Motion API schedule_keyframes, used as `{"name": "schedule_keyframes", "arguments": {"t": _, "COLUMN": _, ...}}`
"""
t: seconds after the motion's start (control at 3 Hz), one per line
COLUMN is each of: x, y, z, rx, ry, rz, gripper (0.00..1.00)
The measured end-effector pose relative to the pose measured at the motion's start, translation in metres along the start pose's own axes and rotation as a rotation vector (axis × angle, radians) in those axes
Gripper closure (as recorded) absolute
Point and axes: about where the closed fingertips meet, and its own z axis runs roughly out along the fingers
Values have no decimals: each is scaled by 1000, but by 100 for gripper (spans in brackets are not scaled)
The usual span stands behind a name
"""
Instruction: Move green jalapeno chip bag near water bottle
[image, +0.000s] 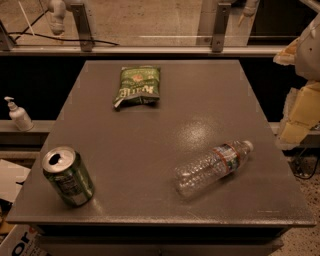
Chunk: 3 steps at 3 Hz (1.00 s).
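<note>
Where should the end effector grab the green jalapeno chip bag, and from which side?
Take the green jalapeno chip bag across its width at mid-body, coming straight down: it lies flat on the table, toward the far side, offering no raised edge. The end effector is beyond the table's right edge.

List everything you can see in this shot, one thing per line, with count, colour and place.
table: one, grey, fills the middle of the view
green jalapeno chip bag: one, green with white lettering, lying flat at the table's far centre
water bottle: one, clear with white cap, lying on its side at the near right
soda can: one, green, opened, near-left corner
pump dispenser bottle: one, white, on the ledge left of the table
gripper: one, pale cream, at the right edge of the view beside the table, touching nothing
</note>
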Motion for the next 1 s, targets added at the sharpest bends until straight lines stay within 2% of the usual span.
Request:
{"name": "schedule_keyframes", "arguments": {"t": 0.67, "x": -3, "y": -3, "z": 2, "rx": 10, "ry": -16, "rz": -17, "gripper": 0}}
{"name": "schedule_keyframes", "arguments": {"t": 1.0, "x": -13, "y": -20, "z": 37, "rx": -25, "ry": -45, "rz": -3, "gripper": 0}}
